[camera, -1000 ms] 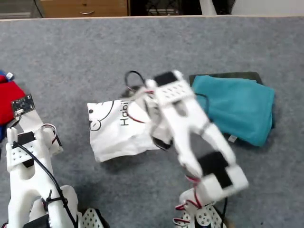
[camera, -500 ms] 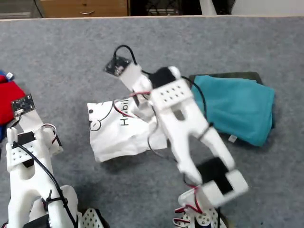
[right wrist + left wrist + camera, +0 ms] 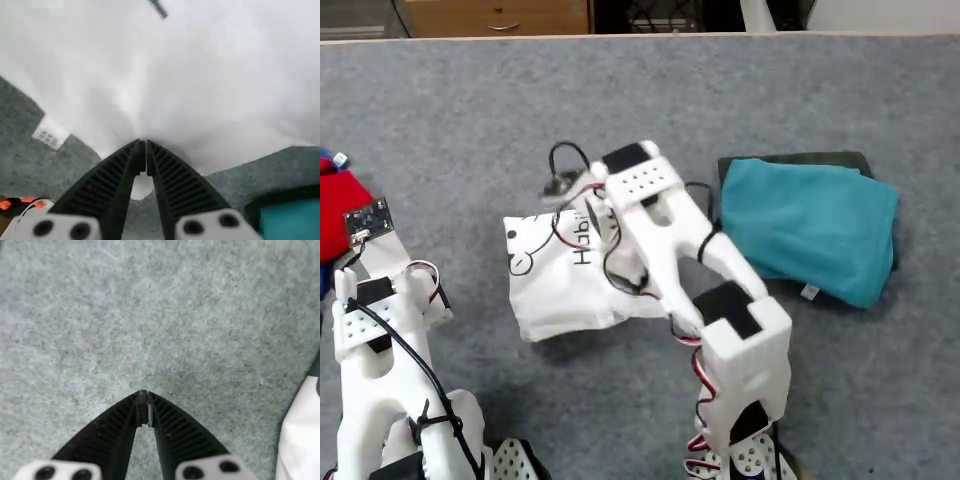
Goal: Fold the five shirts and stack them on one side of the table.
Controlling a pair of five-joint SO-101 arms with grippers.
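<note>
A white shirt (image 3: 565, 280) with black print lies partly folded at the table's middle. My right arm (image 3: 660, 225) stretches over it from the near edge. In the right wrist view my right gripper (image 3: 142, 145) is shut, its tips down against the white shirt (image 3: 200, 75) near a hem with a small label (image 3: 50, 132). A folded teal shirt (image 3: 815, 225) lies on a dark green one (image 3: 795, 159) at the right. A red shirt (image 3: 335, 210) sits at the left edge. My left gripper (image 3: 144, 400) is shut over bare grey cloth, holding nothing.
The table (image 3: 470, 120) is covered in grey felt, open at the back and front middle. The left arm (image 3: 370, 340) stands at the near left corner beside the red shirt. Wooden furniture (image 3: 500, 15) stands beyond the far edge.
The right arm's wrist rose above the white shirt's far edge, then dropped back onto the shirt, with the arm swung a little to the left. The left arm stayed put.
</note>
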